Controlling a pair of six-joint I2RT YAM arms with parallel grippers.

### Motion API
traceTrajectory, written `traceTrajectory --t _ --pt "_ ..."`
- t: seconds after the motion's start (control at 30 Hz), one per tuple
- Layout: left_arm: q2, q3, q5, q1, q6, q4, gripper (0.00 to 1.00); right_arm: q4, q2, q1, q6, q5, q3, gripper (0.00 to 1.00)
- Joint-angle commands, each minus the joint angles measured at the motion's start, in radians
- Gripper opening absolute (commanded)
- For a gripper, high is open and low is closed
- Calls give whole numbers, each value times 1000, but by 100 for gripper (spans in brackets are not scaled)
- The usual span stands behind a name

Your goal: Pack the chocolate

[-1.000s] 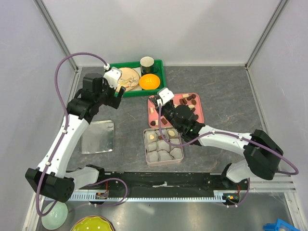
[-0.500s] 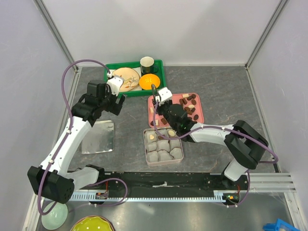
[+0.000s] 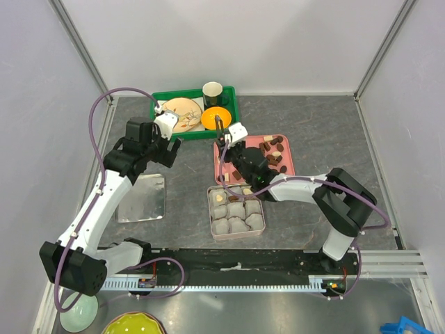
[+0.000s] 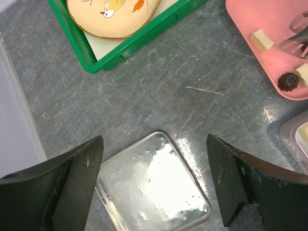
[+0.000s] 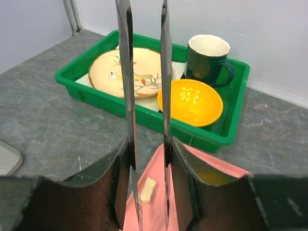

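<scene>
Dark chocolate pieces [image 3: 272, 147] lie on the right side of a pink tray [image 3: 288, 167]. A cream piece [image 5: 147, 188] and a dark piece [image 4: 288, 82] sit near the tray's left edge. A metal tin [image 3: 210, 212] in front holds grey paper cups, with a few chocolates [image 3: 221, 197] in its back row. My right gripper [image 3: 227, 154] [image 5: 144, 144] holds metal tweezers [image 5: 126, 96], whose blades stand apart over the cream piece. My left gripper [image 3: 165, 149] [image 4: 154, 138] hangs open and empty above the bare table behind the tin's lid [image 4: 154, 187].
A green tray [image 3: 233, 104] at the back holds a painted plate [image 5: 130, 72], an orange bowl [image 5: 190, 101] and a dark mug [image 5: 208, 55]. The lid [image 3: 141, 198] lies left of the tin. Two bowls [image 3: 78, 313] sit at the near left corner.
My right arm has come down a little over the pink tray's left side, and the tweezers have spread. The left arm has come down a little.
</scene>
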Motion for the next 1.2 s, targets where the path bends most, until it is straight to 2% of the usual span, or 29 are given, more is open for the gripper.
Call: traceTrajectory --t 0.0,0.47,1.17 --pt "-29 -10 4 6 3 44 94 89 37 -8 15 -40 87 44" --pt "-41 -44 -4 6 20 55 94 124 152 -37 22 -45 184 45" --pt "-67 -74 -16 13 43 63 94 156 168 -46 76 -25 149 44"
